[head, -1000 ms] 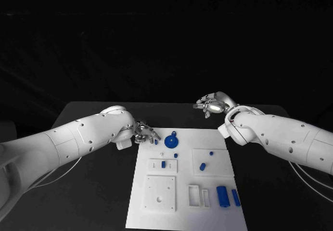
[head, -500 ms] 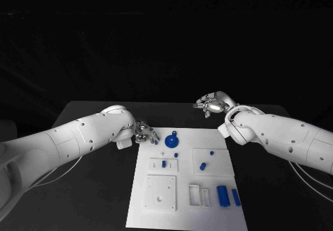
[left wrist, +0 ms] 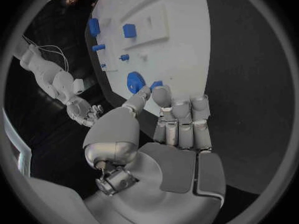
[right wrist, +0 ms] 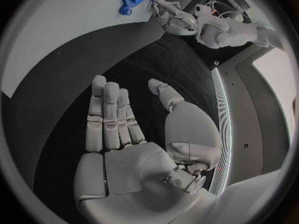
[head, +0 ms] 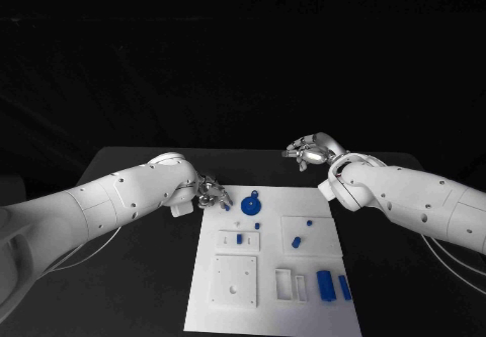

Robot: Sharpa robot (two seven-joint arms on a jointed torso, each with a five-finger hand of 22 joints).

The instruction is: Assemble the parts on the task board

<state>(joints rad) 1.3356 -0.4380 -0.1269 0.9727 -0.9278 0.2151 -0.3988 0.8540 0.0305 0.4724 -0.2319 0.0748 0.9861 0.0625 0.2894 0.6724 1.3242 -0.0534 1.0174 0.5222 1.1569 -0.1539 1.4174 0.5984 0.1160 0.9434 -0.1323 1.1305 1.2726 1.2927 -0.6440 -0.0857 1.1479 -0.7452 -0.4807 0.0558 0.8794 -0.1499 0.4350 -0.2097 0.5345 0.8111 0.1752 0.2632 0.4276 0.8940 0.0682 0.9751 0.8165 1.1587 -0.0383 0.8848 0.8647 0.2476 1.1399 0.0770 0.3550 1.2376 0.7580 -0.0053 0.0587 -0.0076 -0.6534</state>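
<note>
Left robot hand point(head: 212, 194) pinches a small blue part point(left wrist: 156, 84) at the task board's point(head: 314, 319) far left corner. Right robot hand point(head: 312, 152) spread, empty. Part appears light, rigid, slippery; grip its sides.

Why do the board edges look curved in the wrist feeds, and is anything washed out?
Both wrist views are fisheye, so the task board edge bows; head view keeps it straight. Head view: the board is bright against the dark table, and the blue parts stay readable.
</note>
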